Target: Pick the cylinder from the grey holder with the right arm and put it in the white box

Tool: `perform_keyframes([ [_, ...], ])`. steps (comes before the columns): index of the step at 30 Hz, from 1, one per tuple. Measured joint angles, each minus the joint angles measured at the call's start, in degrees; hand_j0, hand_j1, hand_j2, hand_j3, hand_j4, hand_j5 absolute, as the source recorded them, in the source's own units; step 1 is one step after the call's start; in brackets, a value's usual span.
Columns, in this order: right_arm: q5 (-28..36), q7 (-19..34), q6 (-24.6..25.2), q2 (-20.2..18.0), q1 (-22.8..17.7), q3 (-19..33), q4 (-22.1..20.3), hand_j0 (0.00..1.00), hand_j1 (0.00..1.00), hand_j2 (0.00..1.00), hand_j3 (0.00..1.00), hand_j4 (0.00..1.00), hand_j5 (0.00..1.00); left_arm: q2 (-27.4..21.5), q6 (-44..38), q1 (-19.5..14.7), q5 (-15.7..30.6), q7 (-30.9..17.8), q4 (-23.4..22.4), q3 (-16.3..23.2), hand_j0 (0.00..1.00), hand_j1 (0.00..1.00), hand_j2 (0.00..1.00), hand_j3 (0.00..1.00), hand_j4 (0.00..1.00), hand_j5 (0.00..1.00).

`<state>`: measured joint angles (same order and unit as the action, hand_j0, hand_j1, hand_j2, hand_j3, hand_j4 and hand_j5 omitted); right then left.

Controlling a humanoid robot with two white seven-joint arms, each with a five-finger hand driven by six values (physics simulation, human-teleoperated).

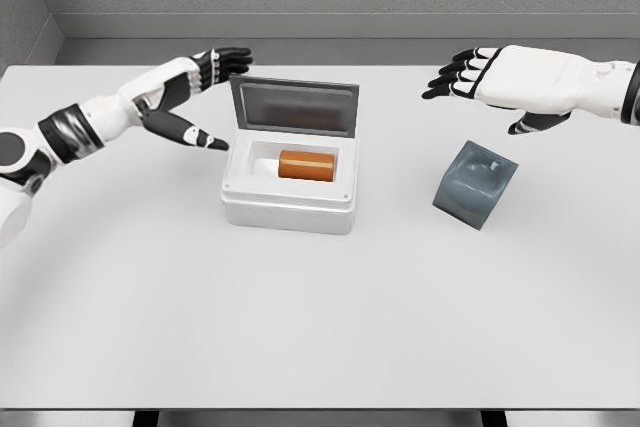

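Orange and short, the smooth cylinder [306, 164] is already found lying inside the white rectangular box [288, 209] near the middle of the table [320, 327], long axis running left-right, parallel to the front edge. The dark grey cube-shaped holder [476, 185] is seen tipped and vacant toward the right edge. The right robot hand [470, 72] is hung near the far right corner, fingers spread, nothing gripped; the cylinder lies to its left and nearer the front. The left robot hand [205, 82], also open and holding nothing, is actually closer to the box. Counted: one cylinder, one box, one holder, two hands.
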<state>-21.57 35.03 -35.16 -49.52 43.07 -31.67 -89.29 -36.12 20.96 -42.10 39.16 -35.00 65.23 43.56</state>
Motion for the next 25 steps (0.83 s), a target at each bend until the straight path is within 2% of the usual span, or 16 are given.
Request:
perform_keyframes([
  [14, 0.0, 0.0, 0.0, 0.0, 0.0, -0.6, 0.0, 1.00, 1.00, 1.00, 1.00, 1.00, 1.00, -2.7, 1.8, 2.1, 0.5, 0.0, 4.8, 0.0, 1.00, 1.00, 1.00, 1.00, 1.00, 1.00],
  [25, 0.0, 0.0, 0.0, 0.0, -0.1, -1.0, 0.0, 1.00, 1.00, 1.00, 1.00, 1.00, 1.00, -3.8, 2.3, 2.1, 0.4, 0.0, 5.4, -0.1, 1.00, 1.00, 1.00, 1.00, 1.00, 1.00],
])
